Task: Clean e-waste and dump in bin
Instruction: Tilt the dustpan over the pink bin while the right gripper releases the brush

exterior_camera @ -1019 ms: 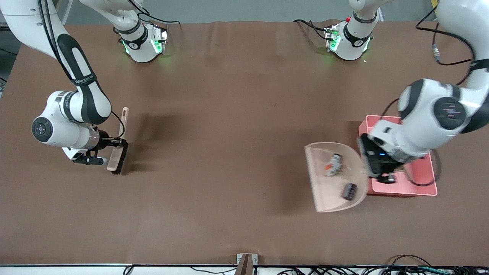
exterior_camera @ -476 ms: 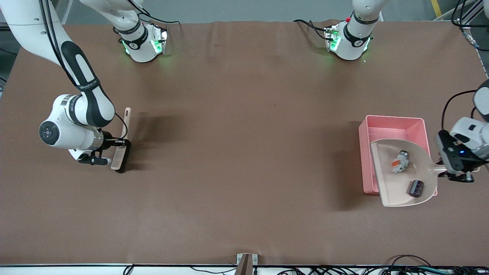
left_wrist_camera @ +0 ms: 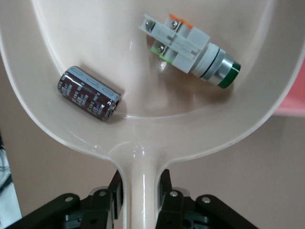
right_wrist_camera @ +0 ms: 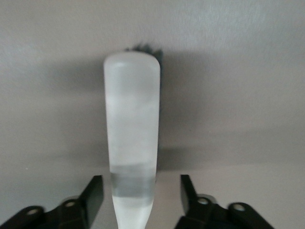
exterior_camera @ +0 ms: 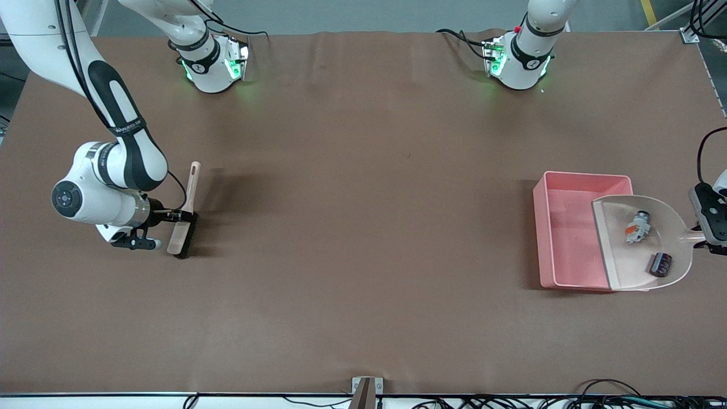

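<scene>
Front view, bin: the pink bin (exterior_camera: 568, 238) is sitting on the brown table (exterior_camera: 363, 227) toward the left arm's end.
Front view, dustpan: the beige dustpan (exterior_camera: 622, 267) is hanging over the part of the bin closest to the left arm's end, its mouth pointing over the bin's open floor.
Front view, e-waste: the white component (exterior_camera: 637, 226) and the dark maroon block (exterior_camera: 660, 264) are lying in the dustpan, apart from each other, the block nearer to the front camera.
Front view, left gripper: the left gripper (exterior_camera: 706, 243) is showing at the picture's edge, gripping the dustpan's handle.
Front view, right gripper: the right gripper (exterior_camera: 180, 215) is sitting low at the right arm's end of the table, around the brush (exterior_camera: 186, 216), whose bristles are touching the table.
Left wrist view, left gripper: the left gripper (left_wrist_camera: 139, 193) is clamping its fingers (left_wrist_camera: 116, 188) tight on the dustpan's handle (left_wrist_camera: 141, 186).
Left wrist view, e-waste: the white component (left_wrist_camera: 190, 49), showing green and orange marks and a dark green end, is lying apart from the maroon block (left_wrist_camera: 89, 93) in the pan; a strip of the pink bin (left_wrist_camera: 293, 102) is showing past the rim.
Right wrist view, right gripper: the right gripper (right_wrist_camera: 141, 193) is holding its fingers (right_wrist_camera: 94, 193) apart, each clear of the brush handle (right_wrist_camera: 133, 138) standing between them.
</scene>
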Robot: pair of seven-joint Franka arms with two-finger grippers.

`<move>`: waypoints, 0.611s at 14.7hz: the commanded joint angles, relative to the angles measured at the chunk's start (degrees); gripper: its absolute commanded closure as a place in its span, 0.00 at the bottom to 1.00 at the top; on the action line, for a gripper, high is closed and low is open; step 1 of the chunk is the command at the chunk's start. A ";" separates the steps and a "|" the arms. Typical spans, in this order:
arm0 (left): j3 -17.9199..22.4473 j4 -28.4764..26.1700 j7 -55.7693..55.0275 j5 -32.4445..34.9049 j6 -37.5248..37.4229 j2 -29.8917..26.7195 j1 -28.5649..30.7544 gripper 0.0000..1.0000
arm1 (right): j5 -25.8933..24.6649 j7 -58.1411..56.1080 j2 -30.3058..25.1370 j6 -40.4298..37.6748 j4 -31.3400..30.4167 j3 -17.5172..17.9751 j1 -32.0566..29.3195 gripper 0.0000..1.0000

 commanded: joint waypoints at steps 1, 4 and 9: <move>-0.34 0.00 -2.86 6.95 -0.22 1.24 -0.25 0.88 | -1.40 -1.91 -1.46 -1.38 1.20 0.72 -0.65 0.00; -0.26 0.00 -3.49 14.06 -0.22 3.34 -0.33 0.88 | -1.49 -5.34 -4.71 -5.86 3.48 0.63 -0.91 0.00; -0.43 -1.23 -8.49 23.12 -2.05 3.35 -2.17 0.88 | -1.31 -4.82 -13.14 -13.66 6.12 0.55 -2.32 0.00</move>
